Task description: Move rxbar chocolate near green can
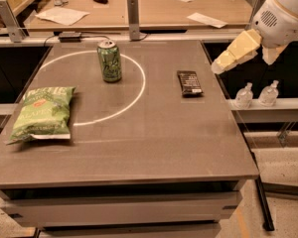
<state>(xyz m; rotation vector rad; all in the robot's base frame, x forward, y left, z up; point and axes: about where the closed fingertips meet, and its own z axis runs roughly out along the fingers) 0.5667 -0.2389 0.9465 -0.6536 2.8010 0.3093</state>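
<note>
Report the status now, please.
Pincer in air off table edge, near rxbar chocolate. Bar flat, untouched, apart from green can. Nothing between them.

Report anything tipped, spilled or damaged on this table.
Nothing stands out. The can stands upright, the bar lies flat to its right, and the chip bag lies flat near the table's left edge. The gripper hangs by the right edge, touching nothing.

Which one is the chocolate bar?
Look at the grey table's right side, outside the white circle. The rxbar chocolate lies flat there, near the gripper hanging by the table's right edge. It is small and dark, unlike the tall green can and puffy green chip bag.
</note>
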